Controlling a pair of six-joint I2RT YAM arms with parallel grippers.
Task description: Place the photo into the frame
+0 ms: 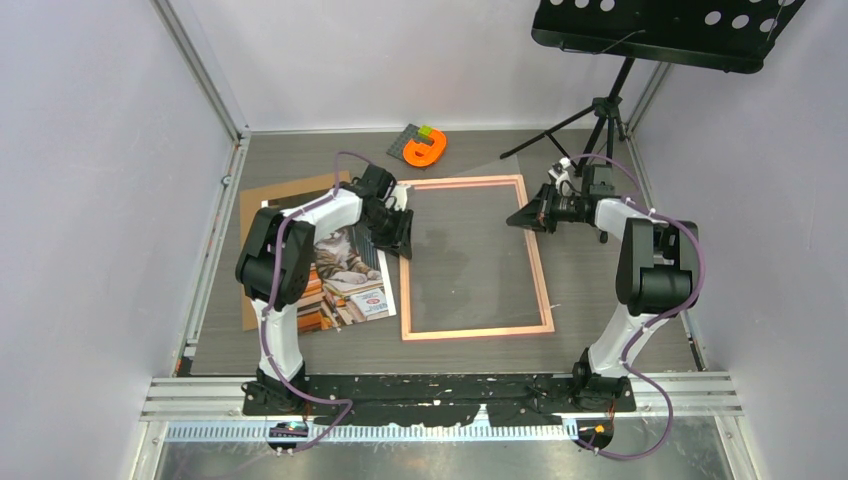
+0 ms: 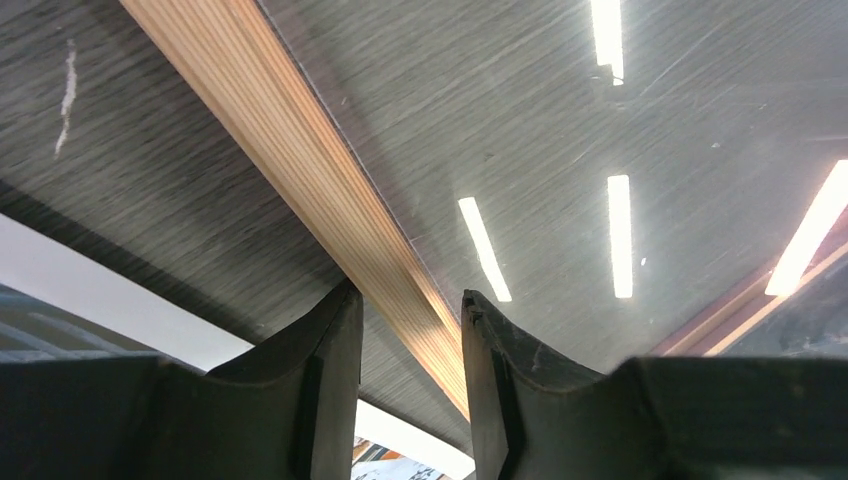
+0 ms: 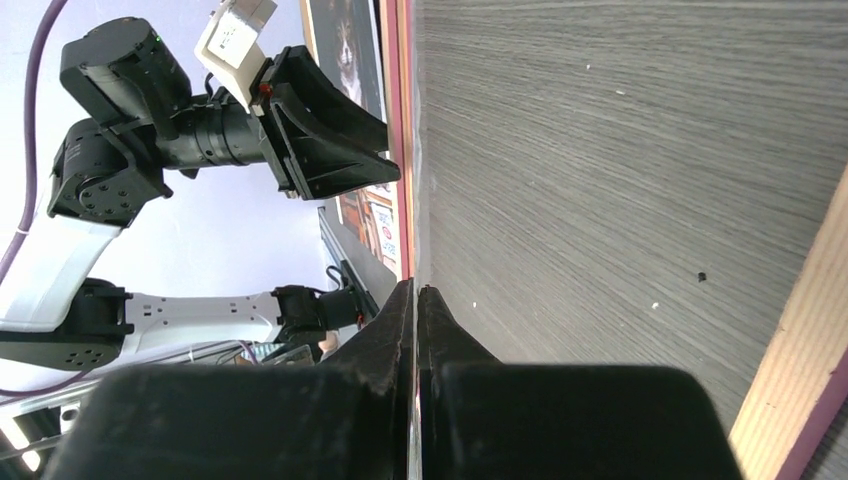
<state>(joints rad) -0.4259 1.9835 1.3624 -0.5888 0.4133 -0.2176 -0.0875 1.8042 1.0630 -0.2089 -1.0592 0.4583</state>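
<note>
The frame (image 1: pixel 478 331) lies mid-table (image 1: pixel 600 300), the photo (image 1: pixel 345 265) beside it on a brown board (image 1: pixel 262 200) toward the left edge, apparently awaiting access: the right gripper (image 3: pixel 414 288) is pinched tight on the clear pane (image 2: pixel 620 130), while the left gripper (image 2: pixel 405 300), half-open, straddles the left rail, seemingly steadying it.

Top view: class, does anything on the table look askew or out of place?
Yes. The photo lies crooked on the brown board, its edges turned against the frame's straight sides; the left arm covers part of it.
</note>
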